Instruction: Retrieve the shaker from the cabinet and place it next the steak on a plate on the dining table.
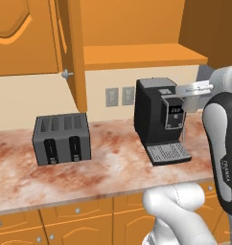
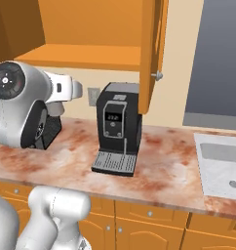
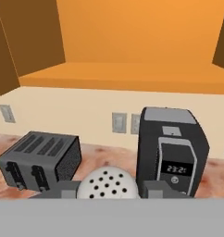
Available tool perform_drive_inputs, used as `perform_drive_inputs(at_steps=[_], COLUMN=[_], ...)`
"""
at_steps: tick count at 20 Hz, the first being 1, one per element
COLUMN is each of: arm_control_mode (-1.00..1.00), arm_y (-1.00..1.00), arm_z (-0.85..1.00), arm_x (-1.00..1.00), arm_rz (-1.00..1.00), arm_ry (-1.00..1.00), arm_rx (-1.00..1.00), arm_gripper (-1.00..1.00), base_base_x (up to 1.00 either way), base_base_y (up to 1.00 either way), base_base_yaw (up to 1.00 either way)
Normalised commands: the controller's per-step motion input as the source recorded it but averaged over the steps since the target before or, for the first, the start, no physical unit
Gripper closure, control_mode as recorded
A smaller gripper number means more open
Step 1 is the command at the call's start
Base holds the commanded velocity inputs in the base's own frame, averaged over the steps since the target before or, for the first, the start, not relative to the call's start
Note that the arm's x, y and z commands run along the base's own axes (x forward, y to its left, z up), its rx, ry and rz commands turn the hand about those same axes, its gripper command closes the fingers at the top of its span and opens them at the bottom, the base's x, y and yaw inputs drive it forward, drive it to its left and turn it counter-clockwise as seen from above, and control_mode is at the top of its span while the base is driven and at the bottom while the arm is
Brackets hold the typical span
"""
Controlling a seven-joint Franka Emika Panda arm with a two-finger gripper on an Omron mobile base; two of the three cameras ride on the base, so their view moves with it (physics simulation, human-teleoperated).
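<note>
shaker [image 3: 107, 183] held in claw [image 3: 109, 190].

The cabinet [image 1: 72, 48] above the coffee machine [image 1: 158, 119] looks like smooth orange wood with a small shiny metal knob [image 1: 65, 74]. The coffee machine is matt black plastic with a ribbed grey drip tray. Left of it, the toaster [image 1: 62, 139] is dull grey metal. Both stand on a counter [image 1: 113, 167] of polished, reddish and cream marbled stone. The shaker [image 3: 108, 184] between the fingers has a pale perforated cap.
</note>
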Motion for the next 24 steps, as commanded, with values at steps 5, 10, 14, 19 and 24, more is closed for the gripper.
perform_drive_inputs(at_steps=[5,10,14,19,24], arm_control_mode=[1.00,1.00,1.00,1.00,1.00], arm_y=[0.00,0.00,0.00,0.00,0.00], arm_z=[0.00,0.00,0.00,0.00,0.00], arm_x=[0.00,0.00,0.00,0.00,0.00], arm_rz=[0.00,0.00,0.00,0.00,0.00], arm_ry=[0.00,0.00,0.00,0.00,0.00], arm_rx=[0.00,0.00,0.00,0.00,0.00], arm_gripper=[1.00,1.00,1.00,1.00,1.00], base_base_x=[-0.81,-0.93,-0.62,-0.31,-0.09], base_base_y=[-0.04,-0.10,-0.24,-0.20,-0.34], base_base_yaw=[0.00,-0.01,-0.26,-0.50,-0.56])
